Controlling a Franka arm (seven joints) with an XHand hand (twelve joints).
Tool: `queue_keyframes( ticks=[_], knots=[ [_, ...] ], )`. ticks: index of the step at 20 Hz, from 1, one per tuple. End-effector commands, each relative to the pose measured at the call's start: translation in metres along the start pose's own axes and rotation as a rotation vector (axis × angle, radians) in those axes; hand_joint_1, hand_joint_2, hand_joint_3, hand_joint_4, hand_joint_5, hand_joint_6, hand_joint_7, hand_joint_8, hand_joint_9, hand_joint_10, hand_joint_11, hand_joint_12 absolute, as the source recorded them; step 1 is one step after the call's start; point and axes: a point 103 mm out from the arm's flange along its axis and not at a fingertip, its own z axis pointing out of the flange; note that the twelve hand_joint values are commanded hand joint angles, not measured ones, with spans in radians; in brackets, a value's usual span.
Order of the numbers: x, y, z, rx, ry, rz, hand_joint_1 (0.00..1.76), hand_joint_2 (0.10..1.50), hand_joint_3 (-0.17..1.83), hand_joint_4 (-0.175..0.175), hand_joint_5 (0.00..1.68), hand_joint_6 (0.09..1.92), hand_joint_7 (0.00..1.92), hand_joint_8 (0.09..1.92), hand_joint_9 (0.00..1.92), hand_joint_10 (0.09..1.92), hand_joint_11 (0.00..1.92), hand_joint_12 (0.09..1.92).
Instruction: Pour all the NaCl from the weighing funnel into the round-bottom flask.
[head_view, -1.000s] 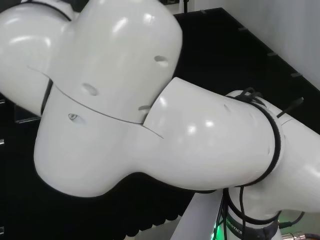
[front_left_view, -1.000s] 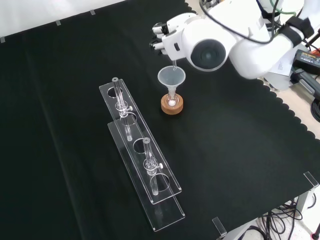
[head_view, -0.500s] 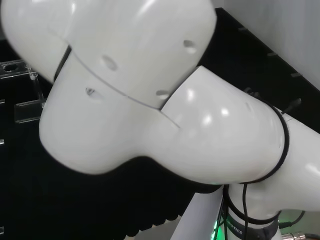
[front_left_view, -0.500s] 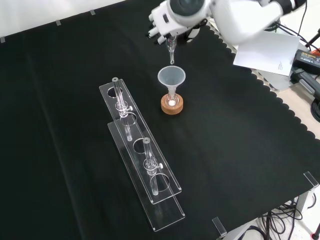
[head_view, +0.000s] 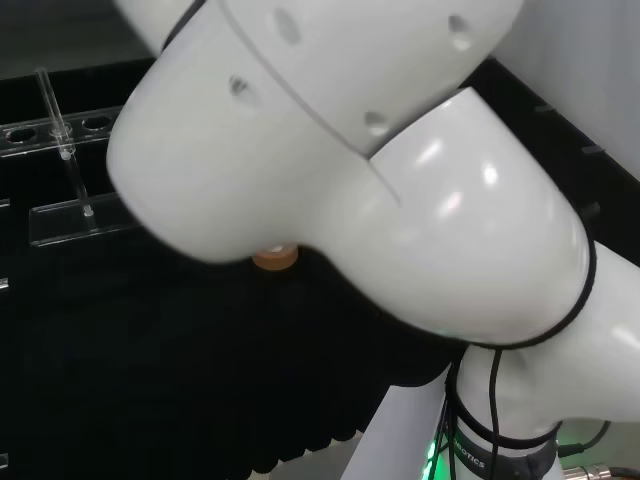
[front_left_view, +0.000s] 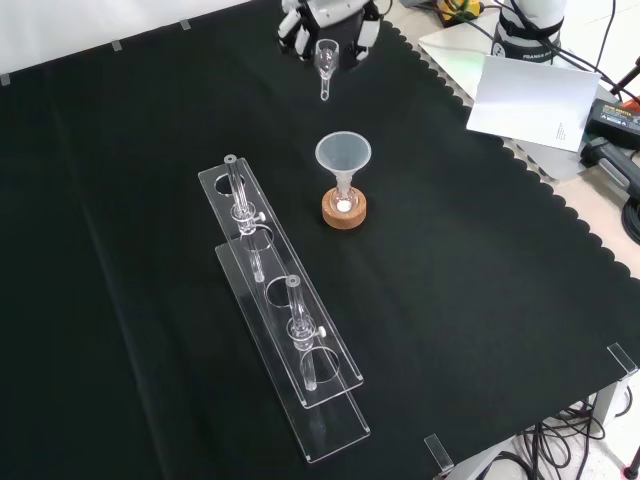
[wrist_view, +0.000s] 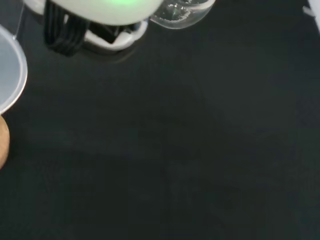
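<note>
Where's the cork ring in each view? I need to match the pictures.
Head view: the cork ring peeks out under the arm's white link, right of the rack.
Front view: centre, under the funnel, right of the rack, below the hand holding the weighing funnel.
Wrist view: a sliver beside the funnel's rim.
Shared landmark: the funnel over the ring; in the head view, use the rack.

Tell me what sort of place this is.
Probably a chemistry lab bench set up for robot trials. A funnel sits in a small flask on a cork ring, clear racks hold glass tubes, and the hand holds a small glass weighing funnel over black cloth.
</note>
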Motion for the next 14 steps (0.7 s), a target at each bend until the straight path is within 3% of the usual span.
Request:
queue_keyframes(
  ticks=[1,5,14],
  knots=[
    [-0.03,0.011,0.008,0.011,0.15,0.01,1.13,0.69,0.56,0.175,1.33,0.53,0.62,0.67,1.09,0.16,0.94,0.93],
    [-0.048,0.017,0.013,0.024,0.183,0.026,1.13,0.69,0.56,0.175,1.33,0.53,0.62,0.67,1.09,0.16,0.94,0.93],
    [-0.078,0.043,0.016,0.032,0.183,0.033,1.13,0.69,0.56,0.175,1.32,0.54,0.62,0.67,1.09,0.16,0.94,0.93]
  ],
)
